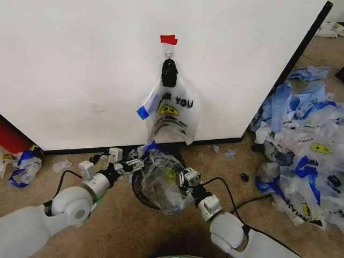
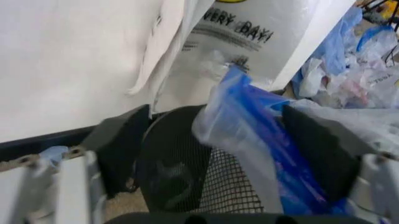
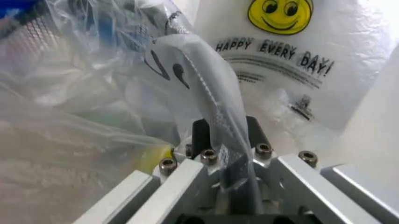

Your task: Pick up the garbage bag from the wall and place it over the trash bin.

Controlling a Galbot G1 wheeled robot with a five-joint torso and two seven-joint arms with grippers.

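At frame centre, both grippers stretch a bag (image 1: 161,185) over the bin (image 1: 141,196): right gripper (image 1: 184,177) pinches its edge; left gripper (image 1: 129,164) fingers spread wide around the blue rim. Another hangs above on the wall (image 1: 80,70).

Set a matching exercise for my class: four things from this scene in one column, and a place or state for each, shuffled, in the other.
1. red tape strip
2. trash bin
3. right gripper
4. heap of bags

A. on the floor to the robot's right
B. shut on a bag's edge
C. on the wall above the hook
D. draped with a clear bag

Pairs: 1-C, 2-D, 3-B, 4-A
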